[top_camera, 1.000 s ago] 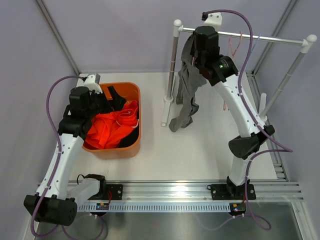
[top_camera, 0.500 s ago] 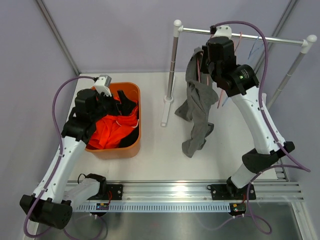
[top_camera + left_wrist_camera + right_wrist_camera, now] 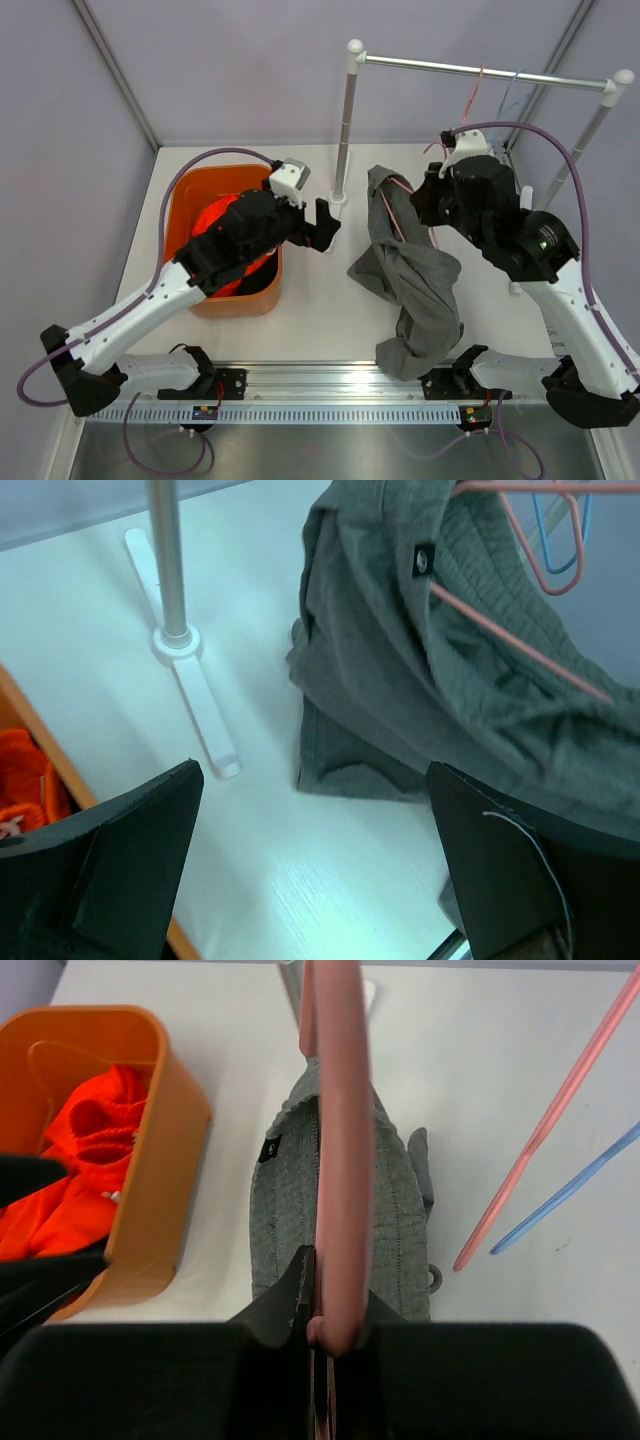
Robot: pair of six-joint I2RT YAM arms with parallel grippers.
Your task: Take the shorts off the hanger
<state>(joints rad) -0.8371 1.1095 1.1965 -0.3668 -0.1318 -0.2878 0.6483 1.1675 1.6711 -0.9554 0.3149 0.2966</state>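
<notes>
Top external view: the right gripper is clamped on a pink hanger held high over the bench, well clear of the rail. The grey shorts are draped over the hanger and trail toward the bench's near edge. The left gripper reaches across from the orange bin, its jaws spread wide and empty, near the hanging cloth but not touching it. From the left wrist, the grey cloth fills the upper right, beyond the open fingers. Orange shorts and black shorts lie in the bin, so 2 of 3 pairs appear done and the last pair is the step in hand. By this reading, the next move calls for the left gripper to advance to the grey cloth, close on a fold near the waistband, and pull it sideways off the hanger while the right gripper holds firm. A grip that also catches the hanger wire would likely drag both along.
</notes>
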